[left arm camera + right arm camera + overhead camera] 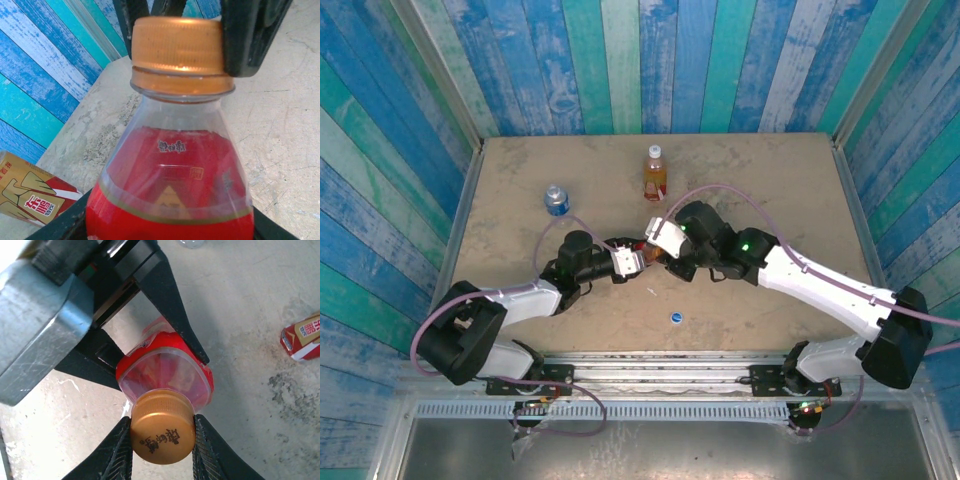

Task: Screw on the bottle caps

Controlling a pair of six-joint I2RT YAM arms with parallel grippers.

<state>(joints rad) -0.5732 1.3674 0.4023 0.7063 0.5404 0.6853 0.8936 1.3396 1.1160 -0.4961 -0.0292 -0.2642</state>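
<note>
Bench (770, 190): tea bottle (655, 172), blue-label bottle (556, 200), blue cap (676, 318), all well apart
Held: red bottle (170, 170) tilted, orange cap (162, 432) uppermost
Left fingers (632, 260): clamped on red bottle
Right fingers (655, 243): pinching orange cap

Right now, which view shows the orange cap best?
Left wrist: the orange cap is close and side-on, sitting on the red bottle neck. Right wrist gives its top, pinched by the right claw. Top external: too small to make out.
</note>
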